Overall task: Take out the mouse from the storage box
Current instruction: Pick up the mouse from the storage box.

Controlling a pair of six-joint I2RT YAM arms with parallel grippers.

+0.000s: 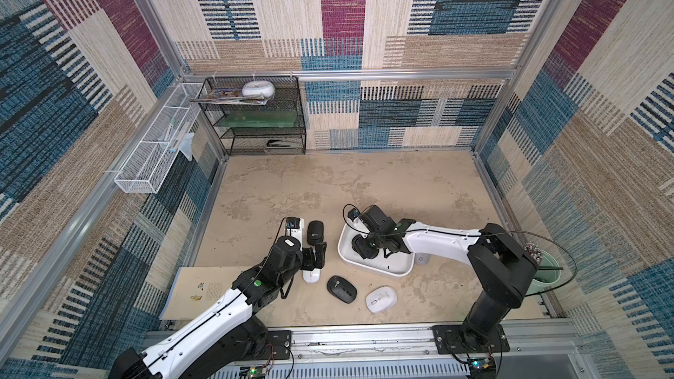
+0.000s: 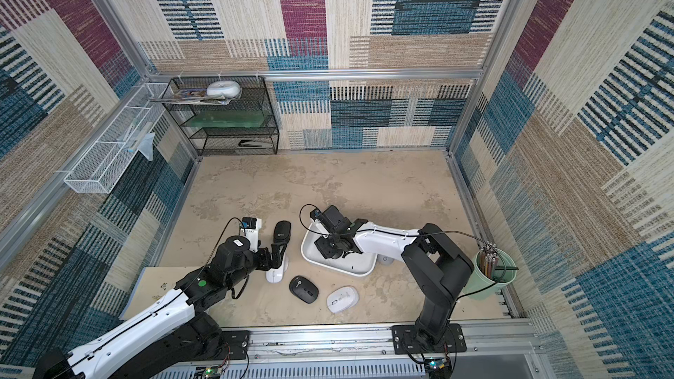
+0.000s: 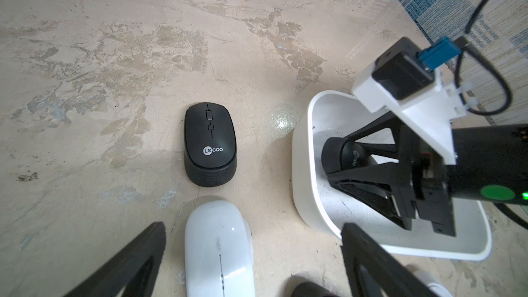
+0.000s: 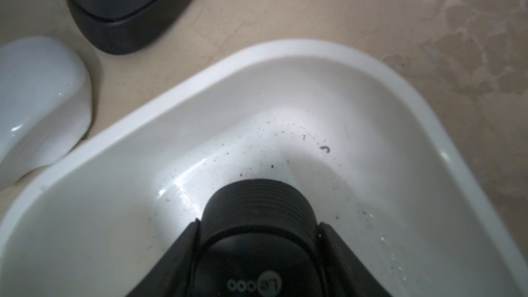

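While the left claw (image 3: 253,225) gapes, the right claw (image 4: 258,224) clamps the ribbed black mouse (image 4: 257,201).

Both top views high overhead, tilted down across the whole counter (image 1: 364,184) toward the rear wall (image 1: 328,30), left wrist view low over the counter, facing the storage box (image 3: 303,167), right wrist view closest, looking into it, both wrist views sharing its mouse (image 4: 257,212).

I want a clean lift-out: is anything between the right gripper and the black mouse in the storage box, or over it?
Nothing visible. The right gripper has a finger against each side of the black mouse, and the storage box is open above it.
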